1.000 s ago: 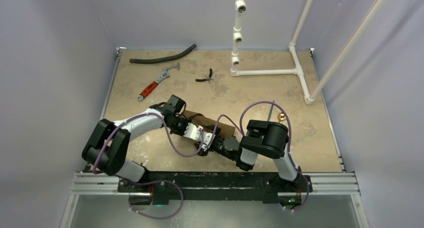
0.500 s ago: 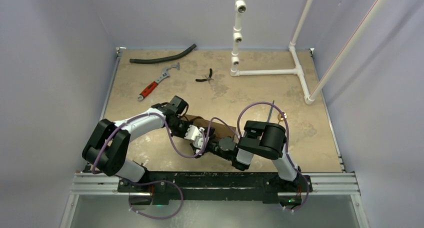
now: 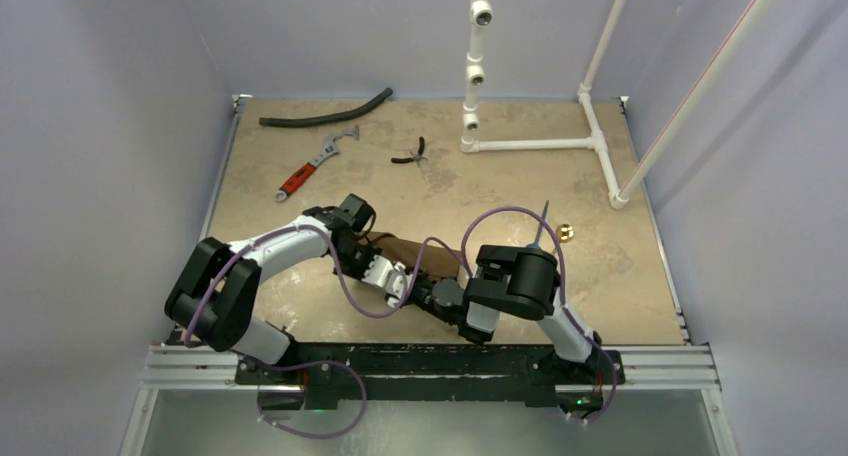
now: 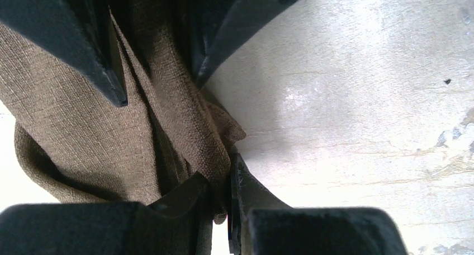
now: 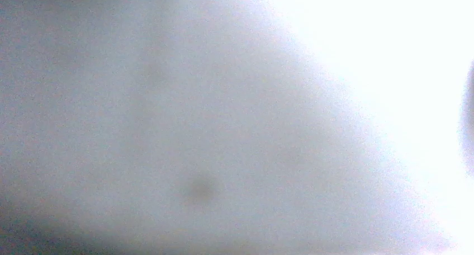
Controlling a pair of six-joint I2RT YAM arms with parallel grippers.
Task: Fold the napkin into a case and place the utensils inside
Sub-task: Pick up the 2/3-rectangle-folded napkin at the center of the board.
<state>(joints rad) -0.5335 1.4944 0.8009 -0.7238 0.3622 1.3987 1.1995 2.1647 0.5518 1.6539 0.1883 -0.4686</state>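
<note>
The napkin [image 4: 84, 132] was dark brown with a coarse, plain weave. The desk [image 3: 480, 186] was mottled beige, blotched with paler patches. On it lay a black hose [image 3: 325, 113], a wrench [image 3: 315, 163] with a red handle and silver head, black pliers [image 3: 410, 154] and a white pipe frame [image 3: 530, 144]. A slim utensil [image 3: 541, 221] looked blue, beside a small gold-coloured object [image 3: 565, 232]. The arms [image 3: 270, 244] were white and black, looped with purple cables [image 3: 350, 286]. The walls [image 3: 110, 96] were pale lavender.
</note>
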